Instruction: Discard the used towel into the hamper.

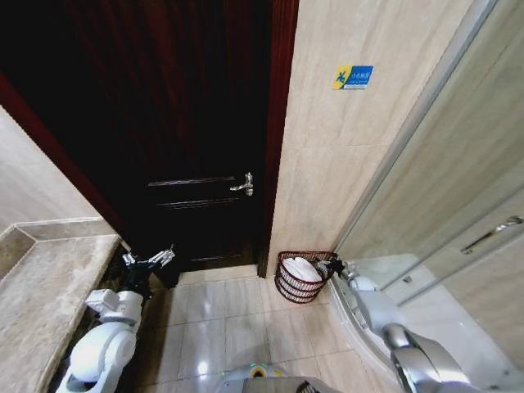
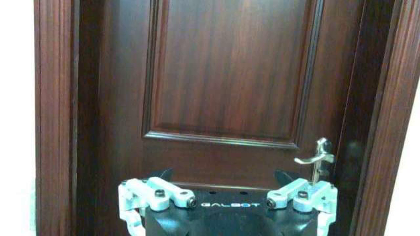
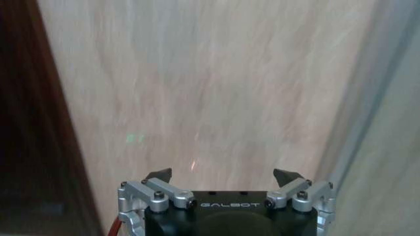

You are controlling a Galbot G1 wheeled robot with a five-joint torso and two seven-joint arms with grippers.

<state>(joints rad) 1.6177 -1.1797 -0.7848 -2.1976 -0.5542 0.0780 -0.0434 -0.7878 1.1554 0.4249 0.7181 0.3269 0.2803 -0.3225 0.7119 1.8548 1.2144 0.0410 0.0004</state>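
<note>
Tiled floor runs up to your dark wooden door. Your hamper stands at the foot of the beige wall beside that door, a white towel inside. Your right gripper hovers at its rim, spread wide, nothing held. Your left gripper faces the door, also wide.

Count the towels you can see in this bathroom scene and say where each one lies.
1: a white towel lies inside the hamper on the floor by the tiled wall, next to the right hand. Others may be hidden beneath it.
</note>
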